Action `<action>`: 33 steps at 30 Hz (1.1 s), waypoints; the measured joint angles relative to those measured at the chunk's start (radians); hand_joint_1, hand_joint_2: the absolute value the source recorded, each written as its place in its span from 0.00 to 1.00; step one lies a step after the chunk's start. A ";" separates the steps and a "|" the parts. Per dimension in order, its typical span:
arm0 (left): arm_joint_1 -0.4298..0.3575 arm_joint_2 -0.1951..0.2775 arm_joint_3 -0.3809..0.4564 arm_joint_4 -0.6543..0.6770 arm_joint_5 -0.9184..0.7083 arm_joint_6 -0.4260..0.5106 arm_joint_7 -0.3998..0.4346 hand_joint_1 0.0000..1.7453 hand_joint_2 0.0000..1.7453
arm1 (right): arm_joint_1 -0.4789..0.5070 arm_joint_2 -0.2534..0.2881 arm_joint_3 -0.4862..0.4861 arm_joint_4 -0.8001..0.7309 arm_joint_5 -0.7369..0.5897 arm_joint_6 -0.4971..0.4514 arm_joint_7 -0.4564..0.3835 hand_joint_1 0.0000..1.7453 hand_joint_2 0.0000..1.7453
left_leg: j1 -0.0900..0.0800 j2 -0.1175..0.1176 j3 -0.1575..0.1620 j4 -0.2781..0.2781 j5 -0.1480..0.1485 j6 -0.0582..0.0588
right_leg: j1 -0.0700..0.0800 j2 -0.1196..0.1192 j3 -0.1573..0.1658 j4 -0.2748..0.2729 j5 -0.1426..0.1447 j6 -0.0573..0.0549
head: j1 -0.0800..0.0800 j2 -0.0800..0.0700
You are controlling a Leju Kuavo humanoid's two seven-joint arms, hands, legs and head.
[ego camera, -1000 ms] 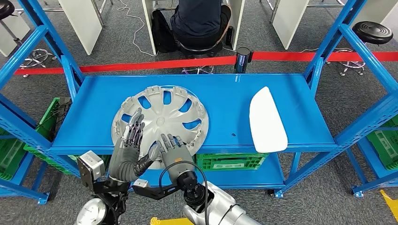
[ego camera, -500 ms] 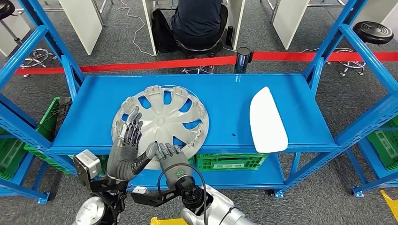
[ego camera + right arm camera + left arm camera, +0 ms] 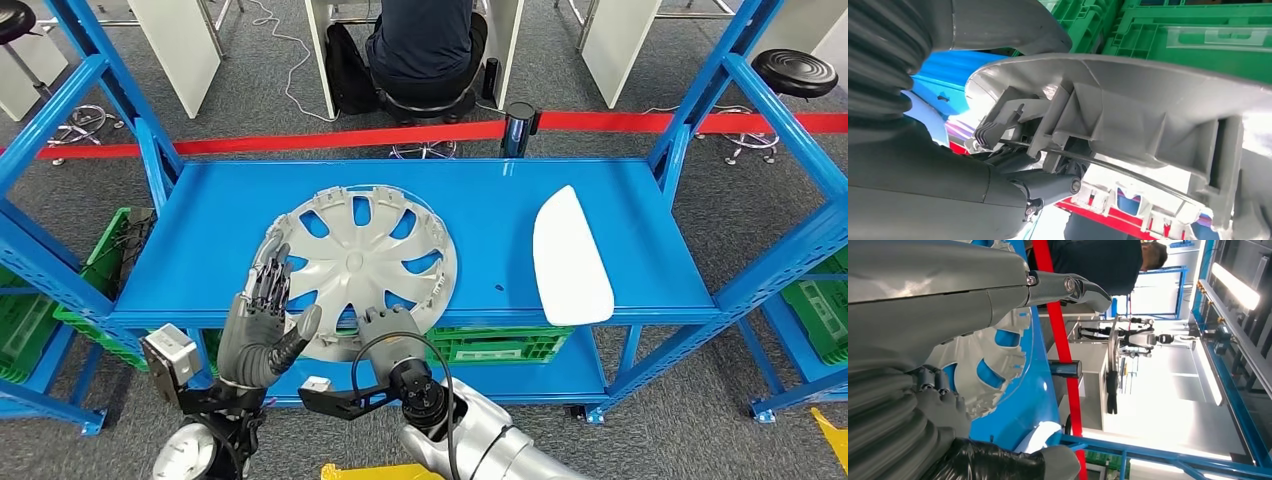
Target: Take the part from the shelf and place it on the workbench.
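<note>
A silver hubcap (image 3: 365, 260) lies on the blue shelf (image 3: 600, 180), its near rim hanging over the front edge. My right hand (image 3: 388, 325) grips that near rim from below. The right wrist view shows the ribbed underside of the hubcap (image 3: 1128, 110) between the thumb (image 3: 1008, 25) and the fingers (image 3: 1038, 187). My left hand (image 3: 262, 318) lies flat against the hubcap's left rim, fingers straight and thumb spread toward the right hand. In the left wrist view the hubcap (image 3: 983, 365) sits in front of the palm, between the fingers above and the thumb (image 3: 1068, 287) below.
A white curved panel (image 3: 572, 255) lies on the right of the shelf. Green crates (image 3: 490, 345) stand on the lower level and at the left (image 3: 95, 270). Blue uprights (image 3: 740, 70) frame both sides. A person (image 3: 425, 45) sits beyond the red floor line (image 3: 300, 138).
The hubcap has slid toward me and a little right, over the shelf's front edge. Both hands have drawn back with it, the right one curling under the near rim.
</note>
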 joint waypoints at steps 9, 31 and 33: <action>0.005 0.000 0.007 0.000 0.014 0.004 -0.013 0.00 1.00 | -0.002 -0.008 0.005 -0.002 0.023 -0.012 0.016 1.00 1.00 | 0.000 0.000 0.000 0.000 0.000 0.000 | 0.000 0.000 0.001 0.000 0.000 0.000 | 0.000 0.000; 0.101 0.014 0.045 -0.059 -0.009 0.089 -0.007 0.00 1.00 | 0.213 -0.229 -0.094 -0.659 0.310 -0.072 0.127 1.00 1.00 | 0.000 0.001 -0.005 0.000 0.000 0.000 | 0.000 0.000 -0.004 0.000 0.001 0.001 | 0.001 0.000; 0.107 0.016 0.047 -0.063 -0.007 0.094 -0.007 0.00 1.00 | 0.224 -0.257 -0.099 -0.741 0.353 -0.038 0.121 1.00 1.00 | 0.000 0.001 -0.006 0.000 0.000 0.000 | 0.000 0.000 -0.004 0.000 0.001 0.001 | 0.001 0.000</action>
